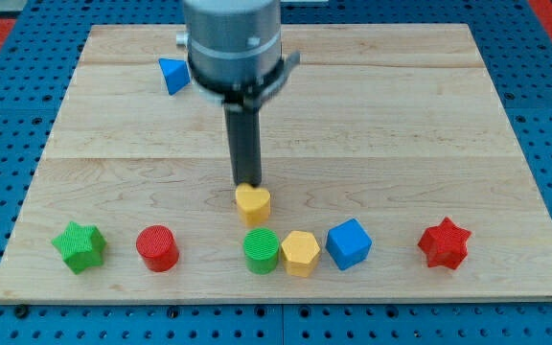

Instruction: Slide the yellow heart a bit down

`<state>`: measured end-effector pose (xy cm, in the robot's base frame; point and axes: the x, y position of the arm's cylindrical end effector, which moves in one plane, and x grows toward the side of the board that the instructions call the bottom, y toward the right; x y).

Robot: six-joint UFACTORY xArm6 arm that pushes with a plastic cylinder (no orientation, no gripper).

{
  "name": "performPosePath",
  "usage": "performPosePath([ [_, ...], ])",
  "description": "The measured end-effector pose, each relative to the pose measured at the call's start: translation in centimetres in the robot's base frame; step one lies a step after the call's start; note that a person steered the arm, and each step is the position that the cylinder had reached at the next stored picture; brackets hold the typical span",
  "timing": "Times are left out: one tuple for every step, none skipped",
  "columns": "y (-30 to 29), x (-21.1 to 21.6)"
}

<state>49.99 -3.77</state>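
The yellow heart [253, 203] lies on the wooden board [401, 125], a little left of centre and low in the view. My tip [247, 184] stands right at the heart's top edge, touching or nearly touching it. Just below the heart sit a green cylinder [261, 251] and a yellow hexagon [300, 253], with a small gap between them and the heart.
A blue cube [349, 242] sits right of the yellow hexagon. A red star [445, 242] lies at lower right. A red cylinder [157, 248] and a green star [79, 245] lie at lower left. A blue triangle [172, 75] lies at upper left, beside the arm's body.
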Motion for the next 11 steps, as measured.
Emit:
performPosePath([
  [-2.9,2.2],
  [-0.4,-0.2],
  [3.5,-0.1],
  [4.8,3.5],
  [2.4,4.5],
  [2.3,2.7],
  [1.8,1.7],
  [-0.4,2.5],
  [-0.6,3.7],
  [-0.6,1.9],
  [-1.3,2.2],
])
